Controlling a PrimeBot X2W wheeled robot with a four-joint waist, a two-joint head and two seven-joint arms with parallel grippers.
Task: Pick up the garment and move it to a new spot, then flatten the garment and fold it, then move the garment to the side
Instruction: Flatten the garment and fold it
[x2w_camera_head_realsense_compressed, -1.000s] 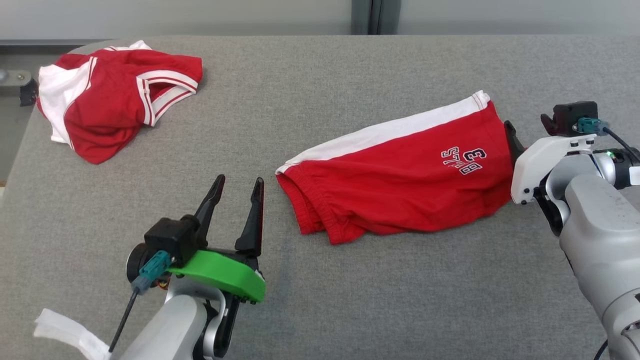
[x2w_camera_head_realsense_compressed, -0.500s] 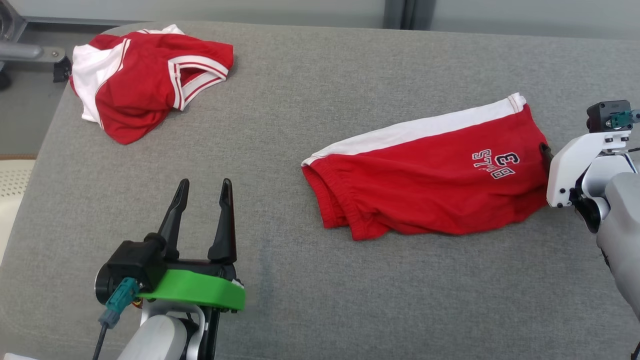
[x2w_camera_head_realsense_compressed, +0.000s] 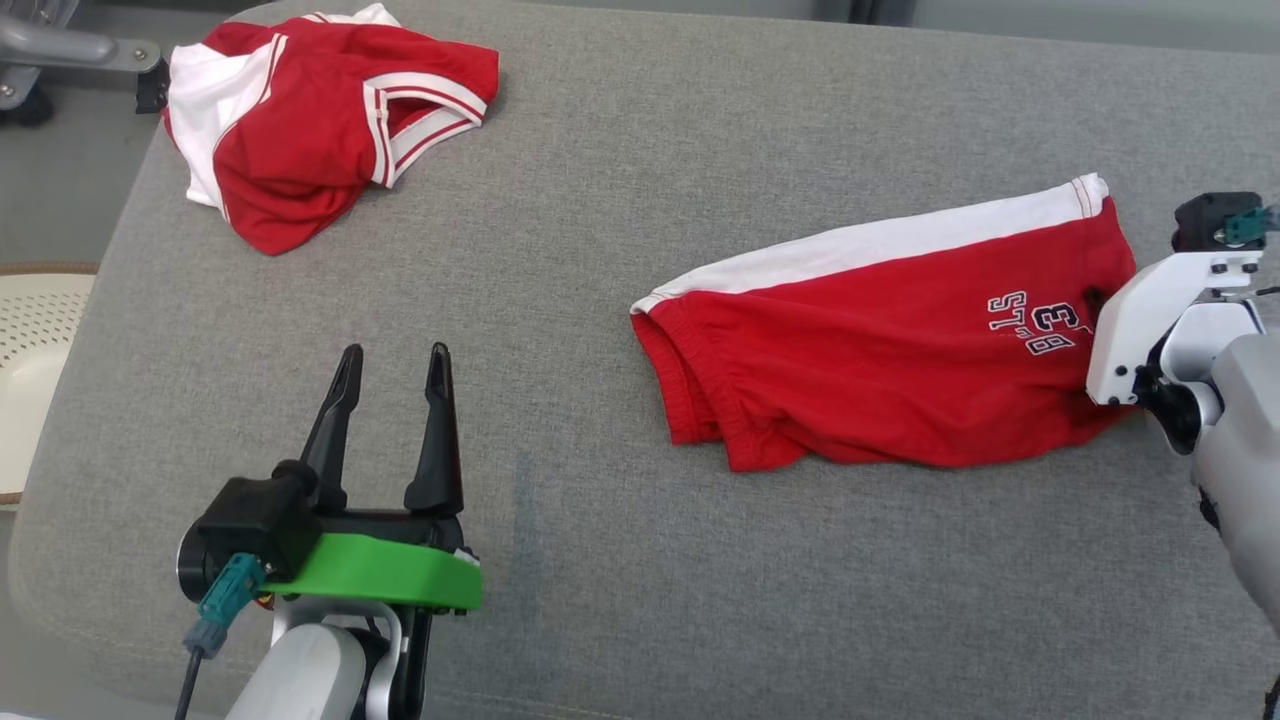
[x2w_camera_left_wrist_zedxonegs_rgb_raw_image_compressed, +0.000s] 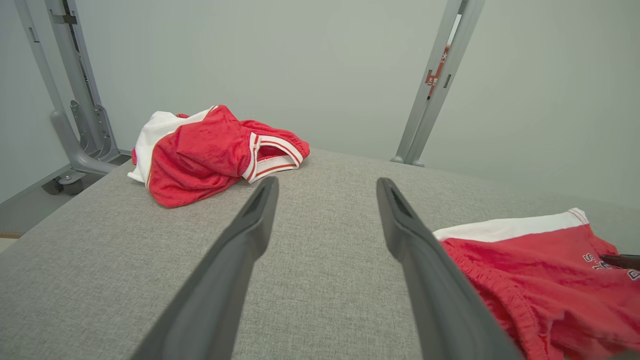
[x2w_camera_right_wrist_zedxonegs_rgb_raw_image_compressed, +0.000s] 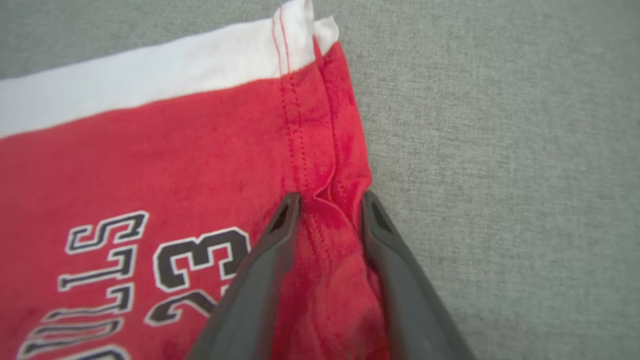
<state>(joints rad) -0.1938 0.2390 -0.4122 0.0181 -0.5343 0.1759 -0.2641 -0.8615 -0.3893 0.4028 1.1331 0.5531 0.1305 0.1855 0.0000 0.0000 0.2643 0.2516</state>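
The garment is a pair of red shorts with a white side stripe and printed letters, lying flat on the grey padded table. My right gripper is at its right hem. In the right wrist view the two dark fingers press into the garment and squeeze a raised ridge of red cloth in the right gripper. My left gripper hovers open over bare table, left of the shorts' waistband. Its spread left gripper holds nothing, with the garment at the lower right.
A second red and white garment lies crumpled at the table's far left corner, also seen as the crumpled garment. A pale perforated object sits beyond the left table edge. Grey frame posts stand behind the table.
The head camera has shifted, so the whole picture slid. My right gripper's jaws have narrowed onto the shorts' hem, puckering the cloth. The left gripper stays open.
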